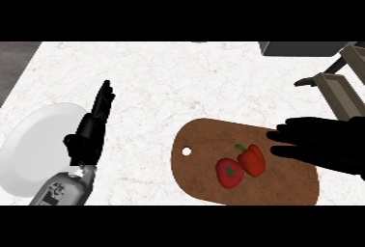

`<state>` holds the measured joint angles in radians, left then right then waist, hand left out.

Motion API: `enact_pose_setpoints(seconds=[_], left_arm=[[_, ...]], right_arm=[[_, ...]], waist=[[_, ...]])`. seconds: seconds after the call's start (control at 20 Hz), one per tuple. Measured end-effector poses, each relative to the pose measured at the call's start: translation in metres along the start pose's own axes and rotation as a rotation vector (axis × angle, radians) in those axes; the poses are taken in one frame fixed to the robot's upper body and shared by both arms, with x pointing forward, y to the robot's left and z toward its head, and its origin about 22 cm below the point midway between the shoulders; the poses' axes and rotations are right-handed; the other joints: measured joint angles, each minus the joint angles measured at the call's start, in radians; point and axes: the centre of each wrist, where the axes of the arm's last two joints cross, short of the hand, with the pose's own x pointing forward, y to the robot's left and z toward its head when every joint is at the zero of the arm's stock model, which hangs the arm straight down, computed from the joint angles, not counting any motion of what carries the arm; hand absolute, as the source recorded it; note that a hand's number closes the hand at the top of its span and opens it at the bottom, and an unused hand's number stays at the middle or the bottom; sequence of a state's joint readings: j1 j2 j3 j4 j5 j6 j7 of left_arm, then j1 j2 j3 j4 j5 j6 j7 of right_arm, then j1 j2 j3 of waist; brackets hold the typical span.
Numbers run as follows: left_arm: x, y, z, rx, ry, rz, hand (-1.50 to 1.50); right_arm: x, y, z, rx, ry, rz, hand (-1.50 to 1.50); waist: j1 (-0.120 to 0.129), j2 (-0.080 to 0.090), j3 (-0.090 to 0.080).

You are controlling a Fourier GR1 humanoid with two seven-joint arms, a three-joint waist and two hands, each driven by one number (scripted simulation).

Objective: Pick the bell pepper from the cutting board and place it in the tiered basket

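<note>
A brown cutting board (pixel 206 183) with a small hole at its left lies at the lower middle of the counter. On it sit a round red tomato (pixel 230 172) and, touching its right side, an orange-red bell pepper (pixel 251 160) with a green stem. My right hand (pixel 321 142) hovers open just right of the pepper, fingers pointing left toward it, not touching. My left hand (pixel 92 125) rests open at the left, fingers up. Part of the tiered basket (pixel 342 87) shows at the upper right edge.
A white plate (pixel 35 144) lies at the left edge, partly under my left forearm. A dark appliance (pixel 306 48) sits at the top right. Marbled white counter spreads between the plate, the board and the basket.
</note>
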<state>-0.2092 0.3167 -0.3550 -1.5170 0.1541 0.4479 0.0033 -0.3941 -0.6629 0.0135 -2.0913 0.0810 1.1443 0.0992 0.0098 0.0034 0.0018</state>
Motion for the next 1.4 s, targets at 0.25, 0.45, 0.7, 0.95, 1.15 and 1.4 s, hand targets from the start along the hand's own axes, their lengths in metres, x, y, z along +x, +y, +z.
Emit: enact_pose_setpoints(seconds=[0.25,0.45,0.7,0.95,1.15,1.4], left_arm=[[-0.001,0.000,0.001,0.007,-0.005,0.002,0.00],[-0.003,-0.002,0.003,0.004,-0.002,0.005,0.00],[0.000,-0.005,-0.001,0.003,-0.006,0.007,0.00],[-0.008,-0.004,-0.001,0.008,0.000,-0.002,0.00],[-0.006,-0.005,0.001,0.006,-0.001,0.002,0.00],[-0.005,-0.003,-0.001,0.008,0.007,0.002,0.00]], right_arm=[[-0.003,0.002,-0.002,0.017,0.060,0.060,-1.50],[-0.004,0.011,-0.011,0.027,0.085,0.117,-1.50],[-0.016,0.018,-0.019,0.034,0.075,0.181,-1.50],[-0.021,0.029,-0.027,0.019,0.018,0.268,-1.50],[-0.033,0.045,-0.034,0.000,0.001,0.301,-1.50],[-0.049,0.054,-0.043,-0.012,0.044,0.295,-1.50]], waist=[[0.003,0.001,0.000],[0.003,0.000,0.000],[0.002,0.001,0.000],[0.000,0.000,-0.001],[-0.003,-0.002,-0.001],[-0.005,-0.003,-0.001]])
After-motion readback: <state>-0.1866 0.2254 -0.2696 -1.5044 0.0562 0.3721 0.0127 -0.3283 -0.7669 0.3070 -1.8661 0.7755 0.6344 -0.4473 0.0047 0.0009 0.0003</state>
